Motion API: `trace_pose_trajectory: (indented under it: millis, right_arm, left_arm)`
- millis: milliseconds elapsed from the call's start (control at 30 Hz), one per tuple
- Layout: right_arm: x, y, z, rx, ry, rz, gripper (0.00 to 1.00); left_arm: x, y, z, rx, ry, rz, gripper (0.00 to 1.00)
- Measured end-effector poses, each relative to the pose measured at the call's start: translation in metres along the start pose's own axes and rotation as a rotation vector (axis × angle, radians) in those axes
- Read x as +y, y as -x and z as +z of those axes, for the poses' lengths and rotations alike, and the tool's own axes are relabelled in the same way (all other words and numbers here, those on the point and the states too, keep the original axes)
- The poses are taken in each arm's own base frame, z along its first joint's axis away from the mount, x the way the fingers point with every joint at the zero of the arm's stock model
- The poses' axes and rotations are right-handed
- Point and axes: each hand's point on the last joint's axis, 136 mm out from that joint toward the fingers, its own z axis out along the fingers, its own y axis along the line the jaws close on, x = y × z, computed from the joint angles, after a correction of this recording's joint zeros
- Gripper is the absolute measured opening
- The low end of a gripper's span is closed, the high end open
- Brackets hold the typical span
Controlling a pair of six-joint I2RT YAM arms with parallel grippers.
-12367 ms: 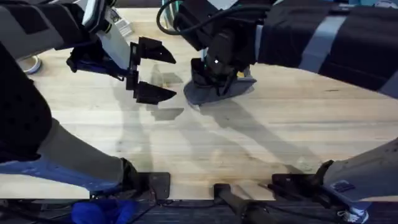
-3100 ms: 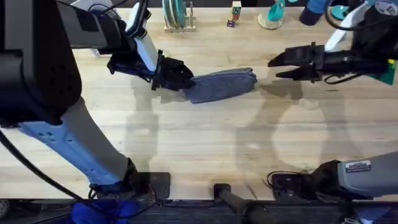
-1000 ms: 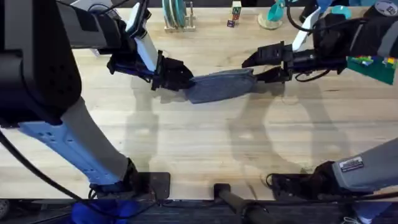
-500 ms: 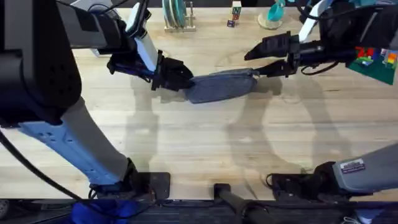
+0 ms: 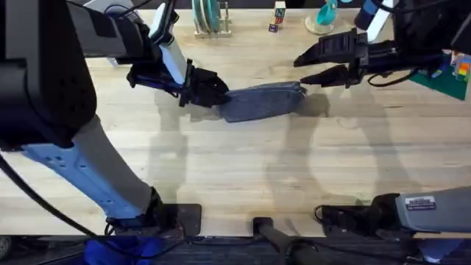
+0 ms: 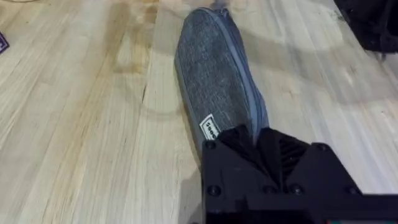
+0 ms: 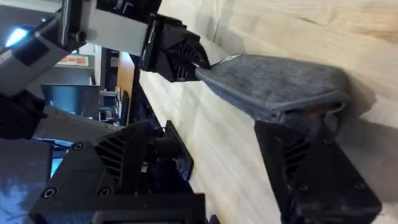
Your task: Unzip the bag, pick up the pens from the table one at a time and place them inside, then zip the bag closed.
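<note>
My left pincer (image 5: 210, 90) is clamped on the bag's (image 5: 261, 99) left end, the bag lying mid-worktop (image 5: 243, 177). My right pincer (image 5: 316, 66), spread open, sits at its right end. I judge only the zipping remains.

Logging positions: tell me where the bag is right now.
In the overhead view the bag lies on the table just beyond centre, its left end clamped by the left pincer, the open right pincer at its right end.

Light wood plank table (image 5: 243, 184) w/ teal clutter (image 5: 206, 15) along far edge.
</note>
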Motion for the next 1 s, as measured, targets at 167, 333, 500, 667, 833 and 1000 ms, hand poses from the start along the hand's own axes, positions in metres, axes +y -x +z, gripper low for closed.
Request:
trace_pose_trajectory:
  millis: [167,333,500,667,833,1000]
  right_arm:
    - [0.010,-0.015,0.004,0.049,0.008,0.029,0.996]
    - [0.010,-0.021,0.010,0.080,-0.014,-0.008,0.996]
    - [0.004,-0.022,0.005,0.076,-0.053,-0.017,0.996]
    - [0.003,-0.022,0.004,0.075,-0.061,-0.018,0.996]
    - [0.002,-0.022,0.004,0.075,-0.063,-0.018,0.996]
    - [0.002,-0.022,0.004,0.076,-0.065,-0.018,0.996]
  left_arm:
    - [0.000,0.000,0.000,0.000,0.001,0.003,0.042]
    - [0.000,0.000,0.000,0.000,0.001,0.003,0.042]
    - [0.000,0.000,0.000,0.000,0.001,0.003,0.042]
    - [0.000,0.000,0.000,0.000,0.001,0.003,0.042]
    - [0.001,0.000,0.000,0.000,0.001,0.004,0.042]
    - [0.001,0.000,0.000,0.000,0.002,0.004,0.042]
